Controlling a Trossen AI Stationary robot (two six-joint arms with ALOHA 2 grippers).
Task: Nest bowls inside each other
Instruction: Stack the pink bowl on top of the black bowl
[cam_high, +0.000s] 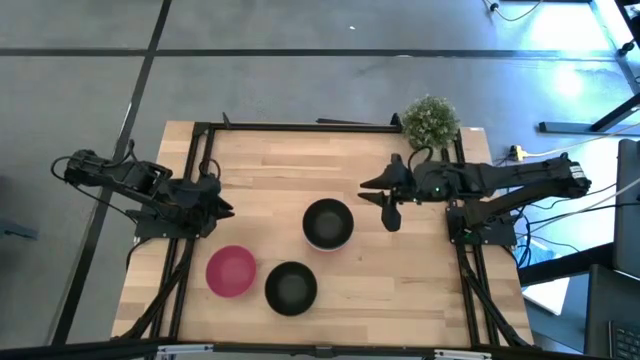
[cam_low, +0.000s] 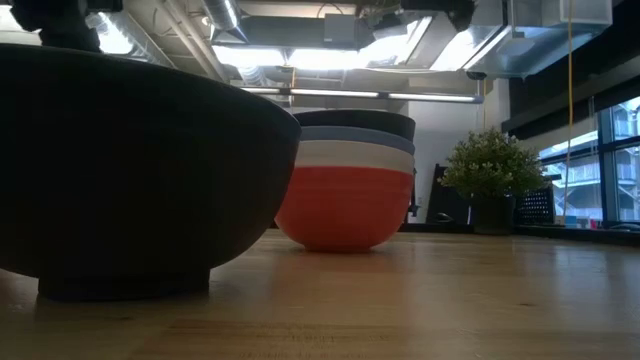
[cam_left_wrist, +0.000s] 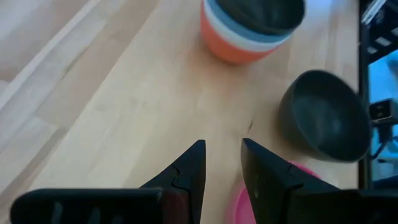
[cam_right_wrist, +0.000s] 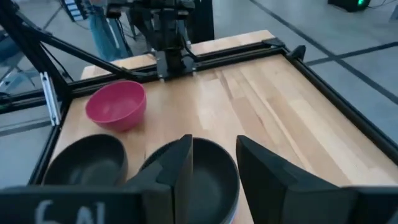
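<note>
Right hand (cam_high: 388, 200), fingers apart, waits beside the stack (cam_high: 328, 224); pink bowl (cam_high: 231, 271) and black bowl (cam_high: 291, 287) remain loose.

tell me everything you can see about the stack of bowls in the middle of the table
The stack of bowls stands upright near the middle of the wooden table. The low view shows four nested layers: red-orange at the bottom, then white, light blue, and black on top. They look like plain, smooth, matte bowls of similar size, seated evenly. The right gripper hovers just beside it, not touching; nothing else touches it.
</note>
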